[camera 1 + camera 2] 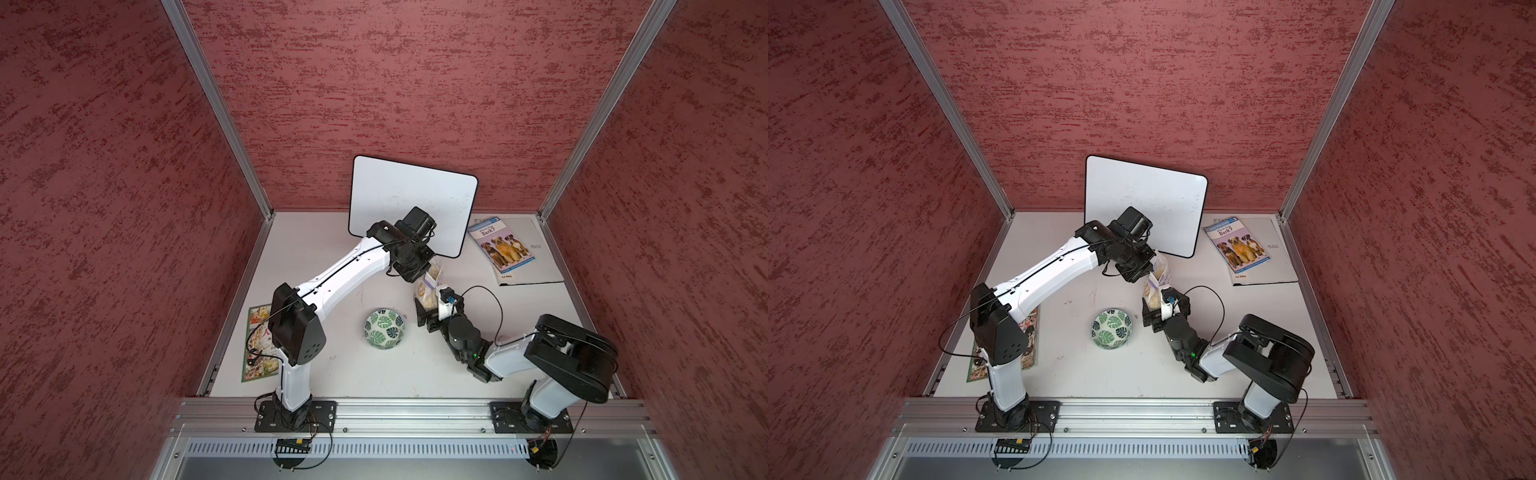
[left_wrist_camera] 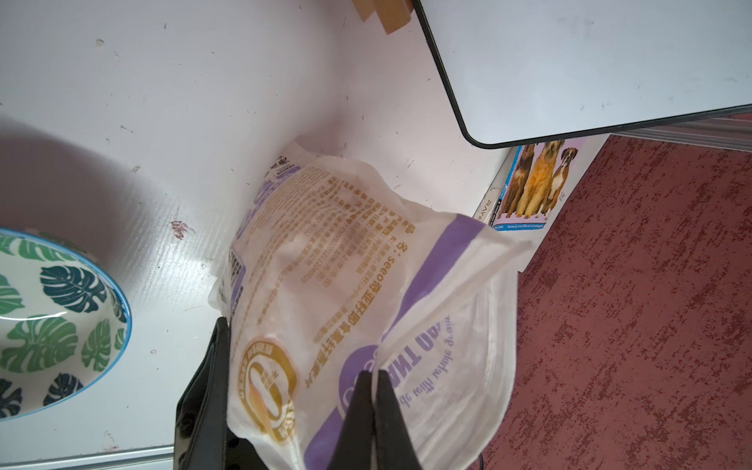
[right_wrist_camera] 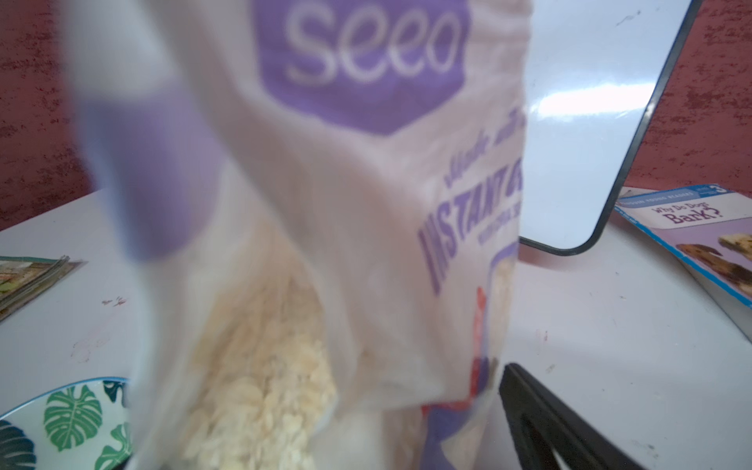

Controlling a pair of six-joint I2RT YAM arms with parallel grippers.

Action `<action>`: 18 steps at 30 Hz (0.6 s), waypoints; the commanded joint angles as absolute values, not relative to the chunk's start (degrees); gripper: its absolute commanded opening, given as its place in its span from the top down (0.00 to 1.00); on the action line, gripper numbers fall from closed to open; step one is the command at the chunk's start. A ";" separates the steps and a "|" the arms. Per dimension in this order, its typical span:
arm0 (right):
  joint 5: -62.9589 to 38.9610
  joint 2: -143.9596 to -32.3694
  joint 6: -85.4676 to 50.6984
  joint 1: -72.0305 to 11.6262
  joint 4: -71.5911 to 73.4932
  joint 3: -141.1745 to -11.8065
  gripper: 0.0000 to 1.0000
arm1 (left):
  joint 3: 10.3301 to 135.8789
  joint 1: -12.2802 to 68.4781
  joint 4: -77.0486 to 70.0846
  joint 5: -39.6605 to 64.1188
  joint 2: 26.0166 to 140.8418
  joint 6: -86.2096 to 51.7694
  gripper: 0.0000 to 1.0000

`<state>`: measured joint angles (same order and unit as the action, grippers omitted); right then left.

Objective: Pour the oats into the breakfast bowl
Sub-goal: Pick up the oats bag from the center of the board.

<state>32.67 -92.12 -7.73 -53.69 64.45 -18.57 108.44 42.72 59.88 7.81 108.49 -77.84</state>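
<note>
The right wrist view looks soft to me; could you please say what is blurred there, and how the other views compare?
Right wrist view: the oats pouch fills the frame, blurred; glare streaks the whiteboard. Left wrist view: pouch print sharp, a soft shadow beside the bowl. Both top views: evenly lit.

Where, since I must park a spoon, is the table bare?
Bare: the front strip between bowl and rail; the back corner left of the whiteboard; the stretch between bowl and magazine, though the left arm hangs over it. Crowded: around the pouch, with the right arm reaching in too.
</note>
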 commanded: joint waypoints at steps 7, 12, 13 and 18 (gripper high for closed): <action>35.68 -94.09 -8.99 -54.14 65.36 -18.38 0.01 | 113.74 43.09 61.18 7.41 106.80 -85.15 1.00; 37.74 -98.96 -8.49 -54.14 70.57 -18.43 0.01 | 113.71 43.72 62.67 6.59 105.98 -87.32 1.00; 38.01 -99.77 -7.91 -54.14 72.03 -18.42 0.01 | 113.21 43.87 62.73 6.76 105.75 -87.69 1.00; 37.42 -101.59 -5.94 -54.16 76.49 -19.45 0.02 | 111.80 44.53 61.93 7.99 105.20 -89.37 1.00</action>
